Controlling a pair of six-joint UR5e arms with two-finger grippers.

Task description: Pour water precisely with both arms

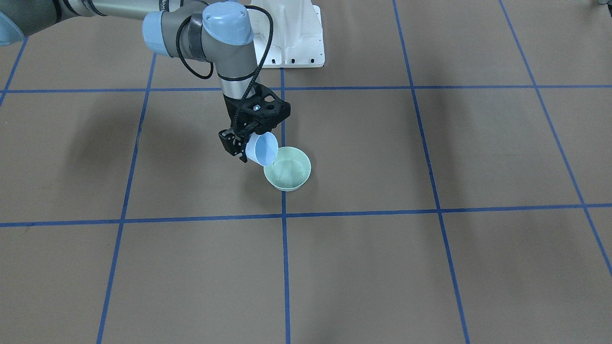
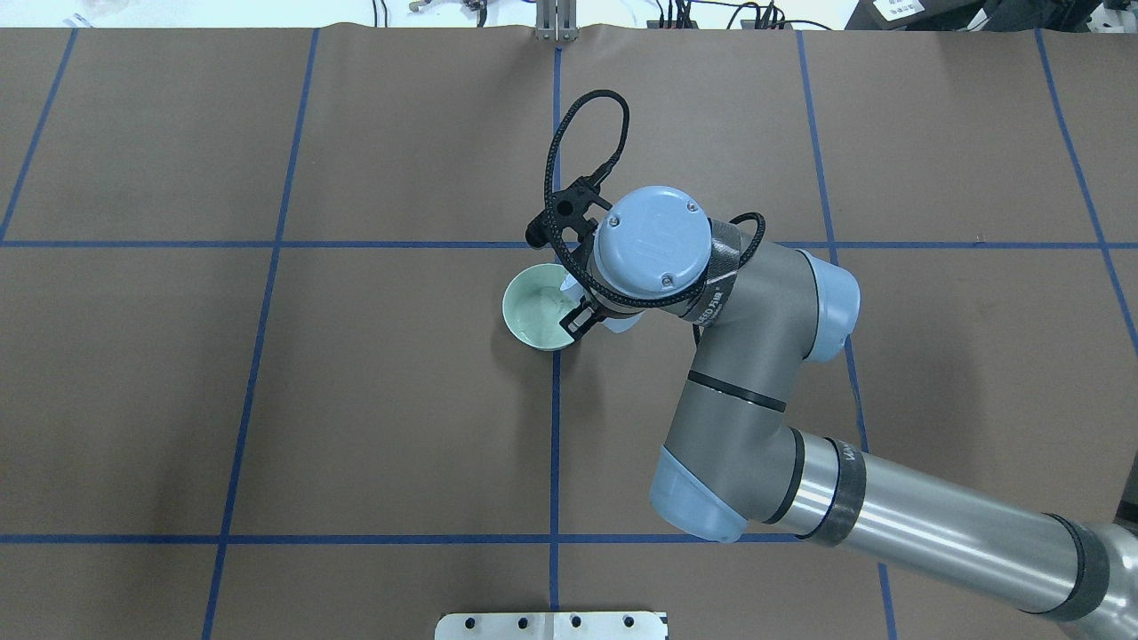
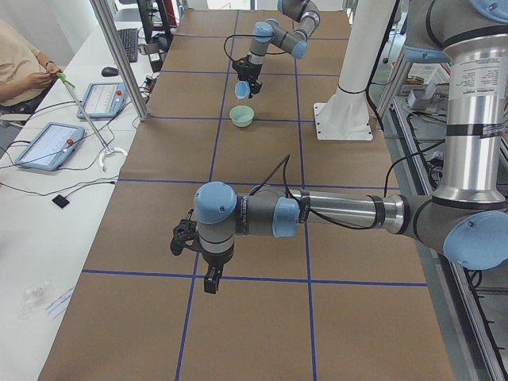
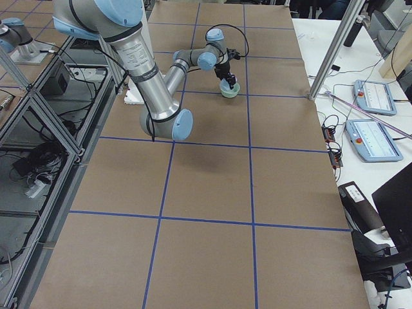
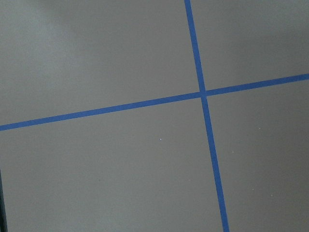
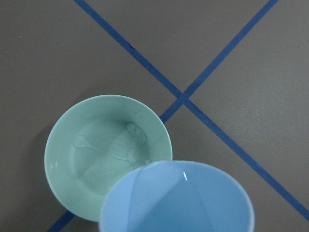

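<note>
Near the brown paper table's [image 1: 430, 267] middle, the silver-grey right arm [image 2: 738, 356] (left arm [image 3: 341, 213] well apart, couldn't tell its left gripper's state) had its black right gripper [image 1: 243, 143] beside the pale-green round bowl [image 1: 287, 185], clamped on a tipped light-blue plastic cup [image 1: 266, 148], lip over the rim.

Probably a robotics lab: grid-taped table [image 4: 206, 187], teach pendant [image 4: 373, 98], aluminium framing [image 4: 335, 48].

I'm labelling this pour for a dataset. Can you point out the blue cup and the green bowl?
blue cup [image 1: 265, 149], exterior front-facing view, on the inside of its tilted mouth.
green bowl [image 1: 287, 187], exterior front-facing view, on its near outer wall.
</note>
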